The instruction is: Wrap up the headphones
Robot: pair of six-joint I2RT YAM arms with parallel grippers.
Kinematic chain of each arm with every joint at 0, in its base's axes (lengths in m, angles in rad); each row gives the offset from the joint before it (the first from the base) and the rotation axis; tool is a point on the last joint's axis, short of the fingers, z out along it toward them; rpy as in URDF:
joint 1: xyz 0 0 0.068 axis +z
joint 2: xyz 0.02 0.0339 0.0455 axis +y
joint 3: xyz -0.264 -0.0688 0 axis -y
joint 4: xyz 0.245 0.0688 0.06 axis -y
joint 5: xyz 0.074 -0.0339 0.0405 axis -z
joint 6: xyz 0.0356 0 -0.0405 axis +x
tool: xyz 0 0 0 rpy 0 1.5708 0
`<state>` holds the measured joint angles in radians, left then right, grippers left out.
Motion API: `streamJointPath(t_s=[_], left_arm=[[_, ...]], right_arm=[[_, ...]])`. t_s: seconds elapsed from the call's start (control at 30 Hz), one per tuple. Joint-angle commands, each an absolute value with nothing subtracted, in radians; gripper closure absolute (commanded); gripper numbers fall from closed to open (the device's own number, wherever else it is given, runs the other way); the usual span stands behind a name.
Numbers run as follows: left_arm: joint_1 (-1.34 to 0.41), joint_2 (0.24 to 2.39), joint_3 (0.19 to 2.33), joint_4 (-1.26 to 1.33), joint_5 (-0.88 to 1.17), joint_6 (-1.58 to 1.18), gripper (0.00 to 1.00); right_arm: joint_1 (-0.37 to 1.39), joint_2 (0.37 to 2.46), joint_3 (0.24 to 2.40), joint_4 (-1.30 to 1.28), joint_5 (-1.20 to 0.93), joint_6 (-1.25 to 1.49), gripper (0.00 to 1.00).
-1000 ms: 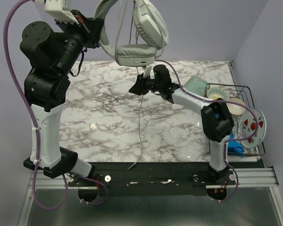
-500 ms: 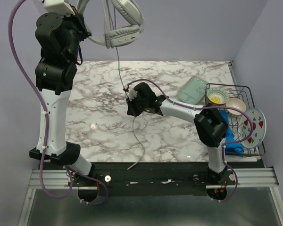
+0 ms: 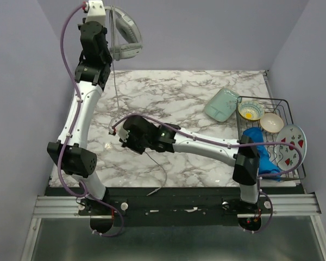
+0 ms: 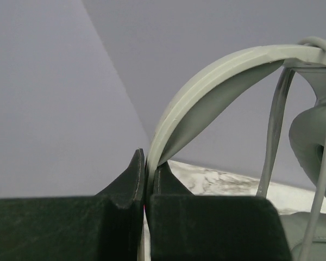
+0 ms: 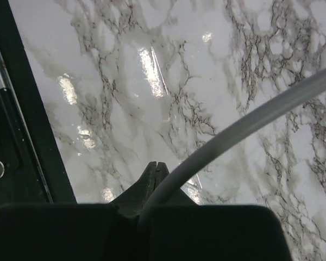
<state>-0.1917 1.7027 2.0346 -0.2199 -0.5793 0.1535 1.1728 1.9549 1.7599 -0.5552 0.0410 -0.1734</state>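
Grey headphones now swung high far-left, off your surface | left hand clamped on headband | right hand seemingly pinching cable, slid leftward | slack taken, you can wind.

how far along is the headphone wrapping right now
Partway. Done: the headphones are off the table, the left tool clamped on the headband. In hand: the right tool pinches the cable low over the marble. Left: some coils show around the headphones, but the cable's tail trails to the table's front edge.
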Motion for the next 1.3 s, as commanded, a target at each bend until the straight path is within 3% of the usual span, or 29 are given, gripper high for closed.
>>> streamJointPath(t_s=[0.0, 0.17, 0.43, 0.87, 1.1, 1.27], left_arm=[[-0.189, 1.684, 1.89, 0.204, -0.68, 0.414, 1.0], [-0.189, 1.689, 1.674, 0.412, -0.652, 0.61, 1.0], [-0.201, 1.609, 1.418, 0.411, -0.505, 0.663, 1.0], [-0.35, 1.318, 1.131, -0.038, -0.178, 0.652, 1.0], [-0.4, 1.227, 1.195, -0.322, -0.048, 0.5, 1.0], [-0.4, 1.181, 1.278, -0.469, 0.067, 0.388, 1.0]], right_arm=[[1.177, 1.772, 1.747, -0.722, 0.109, -0.264, 0.99], [1.175, 1.619, 1.724, -0.719, 0.193, -0.271, 0.99], [1.028, 1.488, 1.736, -0.719, 0.324, -0.279, 0.99], [0.752, 1.519, 1.874, -0.638, 0.29, -0.304, 0.99], [0.634, 1.589, 1.928, -0.634, 0.258, -0.282, 0.99], [0.502, 1.56, 1.807, -0.568, 0.123, -0.19, 0.99]])
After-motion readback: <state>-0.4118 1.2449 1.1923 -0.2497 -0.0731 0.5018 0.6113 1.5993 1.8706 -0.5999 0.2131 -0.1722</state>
